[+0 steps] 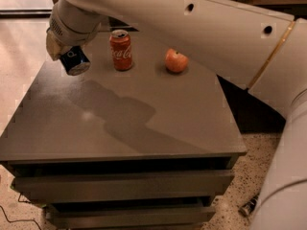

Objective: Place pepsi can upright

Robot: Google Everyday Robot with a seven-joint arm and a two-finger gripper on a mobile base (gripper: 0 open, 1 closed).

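Observation:
The pepsi can [75,61] is dark blue with a silver end. It hangs tilted in my gripper [67,56], above the far left part of the grey table [120,119]. The gripper is shut on the can; its fingers are mostly hidden behind the wrist and the can. The can's silver end faces down toward the camera.
A red Coca-Cola can [121,50] stands upright at the back of the table, right of the gripper. An apple [176,61] lies further right. My white arm [201,28] spans the top right. The table has drawers below. A small object [247,207] lies on the floor.

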